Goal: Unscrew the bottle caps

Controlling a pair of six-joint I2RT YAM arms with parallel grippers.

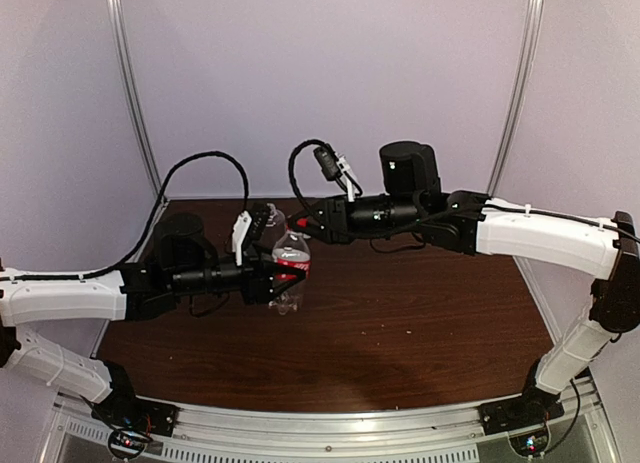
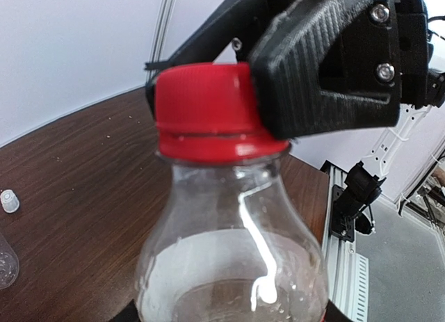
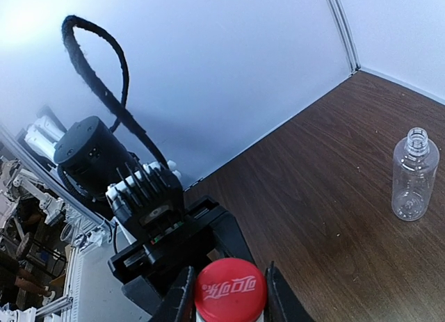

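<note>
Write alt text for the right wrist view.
The right gripper is shut on the red cap, seen from above. Beyond it, an uncapped clear bottle stands upright on the brown table.

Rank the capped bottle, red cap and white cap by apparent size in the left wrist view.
Largest first: capped bottle; red cap; white cap, which lies farther off, so the caps' true sizes may match.

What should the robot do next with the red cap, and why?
Probably twist the right tool to turn the red cap loose. That tool pinches the cap from both sides, the cap is not yet off the bottle, and the left tool holds the bottle. The plain bottle is already open, its white cap lying on the table.
</note>
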